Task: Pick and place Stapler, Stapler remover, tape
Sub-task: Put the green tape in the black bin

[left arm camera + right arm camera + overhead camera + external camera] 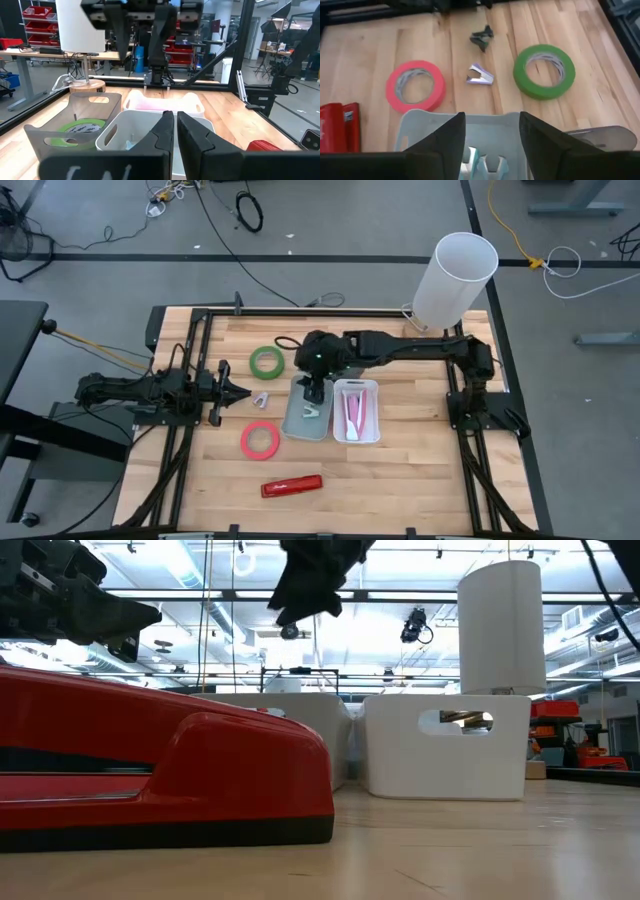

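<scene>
Right tool point(314, 392), fingers apart and empty, hovers mid-frame over the grey bin point(300, 423), likely for a drop-off, while the red stapler point(292, 485) waits lower-centre on the bench point(420, 480).

two tape rolls out there, a green one point(266, 362) and a pink one point(260, 440). one red stapler point(292, 485), two staple removers point(261, 398). two bins, gray point(292, 423) and white point(357, 436).

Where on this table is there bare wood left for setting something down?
Bare wood lies right of the red stapler, below the white bin, out to the right arm's frame. Crowded: the middle, where the green tape, staple remover, pink tape, grey bin and both grippers cluster.
</scene>
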